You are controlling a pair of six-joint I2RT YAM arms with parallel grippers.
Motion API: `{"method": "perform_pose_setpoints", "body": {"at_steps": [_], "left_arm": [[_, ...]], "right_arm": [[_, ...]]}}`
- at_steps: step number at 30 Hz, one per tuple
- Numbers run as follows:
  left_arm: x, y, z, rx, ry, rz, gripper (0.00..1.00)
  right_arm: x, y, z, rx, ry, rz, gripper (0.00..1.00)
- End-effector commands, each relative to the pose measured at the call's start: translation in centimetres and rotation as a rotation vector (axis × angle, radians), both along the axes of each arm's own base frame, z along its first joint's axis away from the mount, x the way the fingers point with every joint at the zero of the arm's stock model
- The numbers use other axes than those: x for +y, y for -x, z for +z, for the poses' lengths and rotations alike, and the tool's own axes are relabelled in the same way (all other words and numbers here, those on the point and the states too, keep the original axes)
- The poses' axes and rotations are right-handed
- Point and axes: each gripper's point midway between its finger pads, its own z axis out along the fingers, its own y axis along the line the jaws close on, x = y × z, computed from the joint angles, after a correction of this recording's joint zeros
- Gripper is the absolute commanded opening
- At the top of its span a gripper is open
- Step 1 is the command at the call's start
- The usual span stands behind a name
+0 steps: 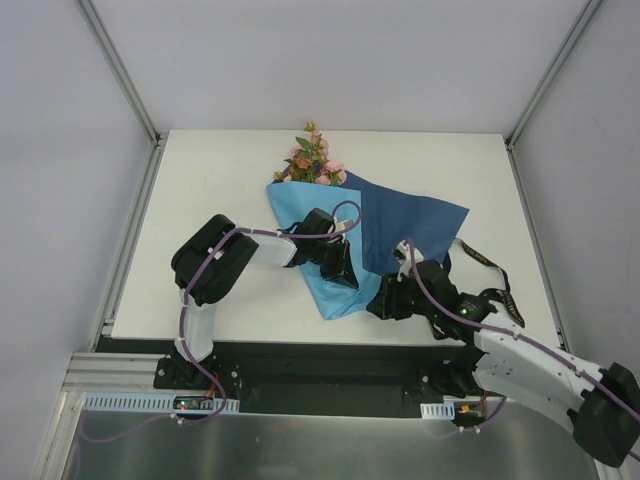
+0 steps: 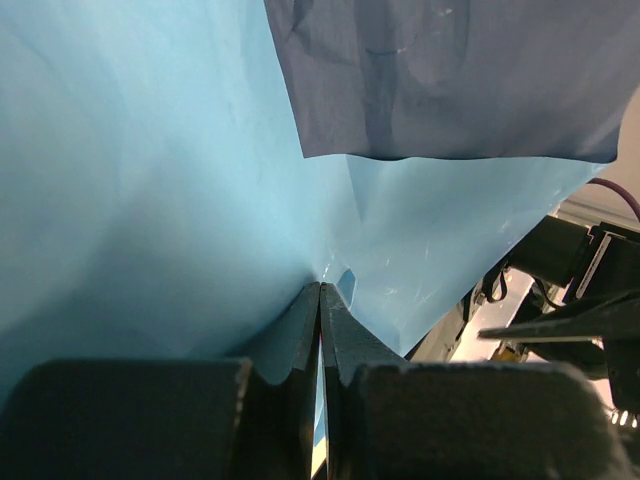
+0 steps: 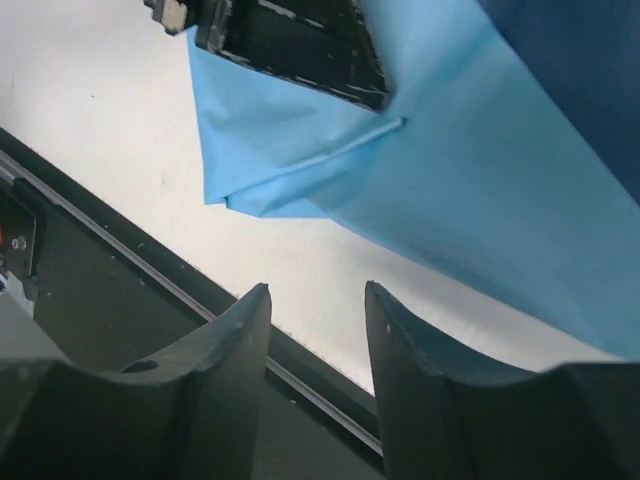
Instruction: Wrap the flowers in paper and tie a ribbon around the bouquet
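The flowers (image 1: pixel 312 160), pink and orange with green leaves, lie at the back of the table, their stems hidden under the paper (image 1: pixel 305 215). The paper is light blue, with a dark navy flap (image 1: pixel 410 225) folded across to the right. My left gripper (image 1: pixel 340 272) is shut on a pinch of the light blue paper (image 2: pixel 150 150) near its lower point, its fingertips (image 2: pixel 320 290) pressed together. My right gripper (image 3: pixel 316 290) stands open with nothing between its fingers, just off the paper's (image 3: pixel 450 180) lower tip by the table's near edge. The black ribbon (image 1: pixel 483 260) lies loose beside the right arm.
The white table (image 1: pixel 200 180) ends close by in a dark metal rail (image 3: pixel 120 260) under the right gripper. The left gripper's black body (image 3: pixel 300 45) sits on the paper just ahead of the right gripper. Purple cables run along both arms.
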Motion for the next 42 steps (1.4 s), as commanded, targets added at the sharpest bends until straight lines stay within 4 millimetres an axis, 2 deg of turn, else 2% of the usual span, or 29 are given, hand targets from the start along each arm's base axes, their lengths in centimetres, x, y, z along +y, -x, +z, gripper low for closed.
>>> {"method": "perform_pose_setpoints", "body": {"at_steps": [1, 4, 8, 11, 13, 14, 17, 20, 24, 28, 29, 30, 31, 33, 34, 37, 42], "left_arm": [[1.3, 1.3, -2.6, 0.038, -0.094, -0.003, 0.00], [1.3, 1.1, -2.3, 0.034, -0.091, -0.002, 0.00], [1.1, 1.1, -2.0, 0.034, -0.083, -0.009, 0.00], [1.0, 1.2, -1.3, 0.013, -0.075, -0.024, 0.00], [0.7, 1.4, -0.6, -0.006, -0.063, -0.044, 0.00], [0.5, 1.4, 0.0, -0.016, -0.052, -0.050, 0.02], [0.0, 1.7, 1.1, -0.041, -0.035, -0.070, 0.06], [-0.7, 1.9, 1.8, -0.068, -0.028, -0.091, 0.09], [-1.3, 2.3, 1.5, -0.045, -0.026, -0.110, 0.11], [-1.9, 2.7, 1.4, -0.047, -0.028, -0.127, 0.14], [-2.0, 2.9, 1.1, -0.044, -0.031, -0.132, 0.14], [-2.0, 2.8, 0.9, -0.040, -0.036, -0.128, 0.13], [-1.9, 2.8, 0.6, -0.035, -0.041, -0.125, 0.11], [-1.8, 3.0, -0.3, -0.014, -0.058, -0.125, 0.09], [-1.7, 3.1, -0.8, -0.007, -0.066, -0.126, 0.08], [-1.5, 3.1, -1.5, 0.001, -0.079, -0.124, 0.06], [-1.2, 3.3, -2.2, 0.010, -0.095, -0.121, 0.04]], "right_arm": [[4.9, -2.1, 3.1, -0.014, -0.115, 0.093, 0.42], [6.4, -4.0, 2.7, -0.027, -0.073, 0.114, 0.18], [7.0, -4.9, 1.5, -0.012, -0.030, 0.124, 0.09], [6.1, -3.7, -1.0, 0.043, 0.004, 0.119, 0.06], [5.7, -3.3, -1.8, 0.052, 0.008, 0.102, 0.06], [4.9, -2.8, -3.1, 0.072, 0.031, 0.089, 0.07], [3.7, -2.7, -4.8, 0.088, 0.086, 0.050, 0.06], [3.4, -2.8, -5.2, 0.100, 0.091, 0.017, 0.06], [3.1, -2.8, -4.9, 0.105, 0.089, -0.011, 0.06], [2.3, -2.6, -3.8, 0.103, 0.077, -0.063, 0.10], [1.8, -2.5, -3.7, 0.110, 0.083, -0.087, 0.12], [0.4, -2.4, -4.1, 0.128, 0.125, -0.129, 0.15], [-0.2, -2.6, -3.3, 0.106, 0.117, -0.160, 0.23], [-2.8, -2.5, -3.5, 0.133, 0.157, -0.252, 0.34], [-3.5, -2.5, -2.9, 0.119, 0.130, -0.282, 0.46], [-6.1, -2.0, -3.2, 0.187, 0.095, -0.398, 0.60], [-7.7, -0.5, -4.2, 0.286, -0.046, -0.506, 0.67]]}}
